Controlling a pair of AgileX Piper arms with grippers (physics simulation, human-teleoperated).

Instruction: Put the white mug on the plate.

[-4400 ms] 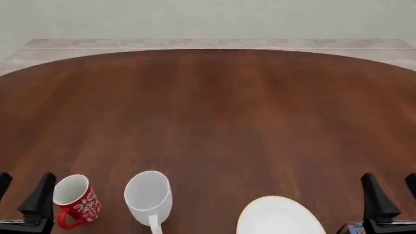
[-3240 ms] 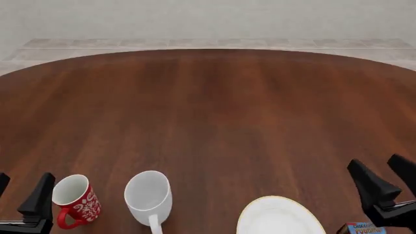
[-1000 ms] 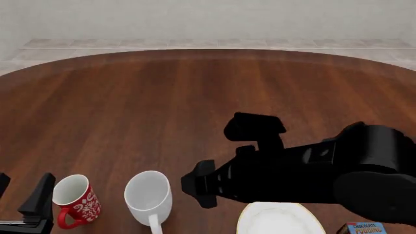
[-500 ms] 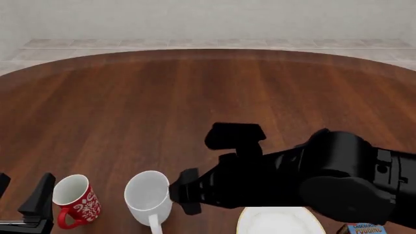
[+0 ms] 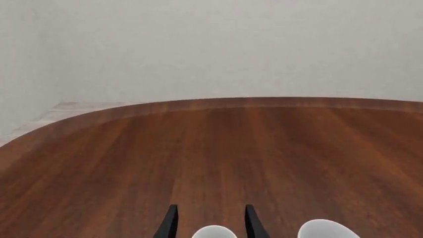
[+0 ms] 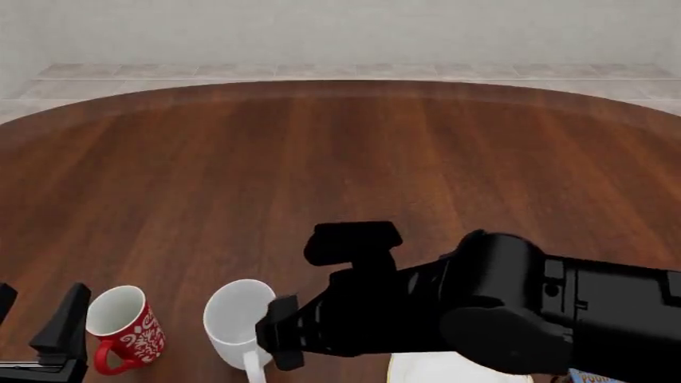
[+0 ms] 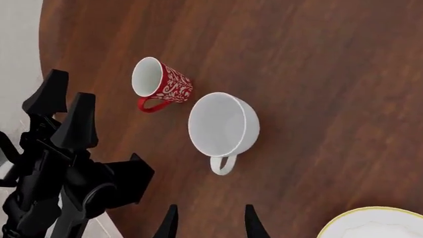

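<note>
**A:** Since half a second back, the right arm has swung further left across the near edge, so the right gripper (image 6: 279, 345) now sits just beside the white mug (image 6: 241, 323). Fingers look spread in its wrist view, nothing pinched.

**B:** Yep. The mug stands upright between the red mug (image 6: 124, 325) and the plate (image 7: 373, 224), handle toward the arms. The left gripper (image 6: 43, 335) is parked near the red mug, also spread.

**A:** Risk, I reckon: coming in low could knock the mug over or shove it into the red one.

**B:** The front view hides most of the plate behind the arm; the right wrist view shows its golden rim and both mugs. Beyond that there's only a blue pudding box, partly hidden by the arm, and bare table (image 6: 352, 152).
</note>
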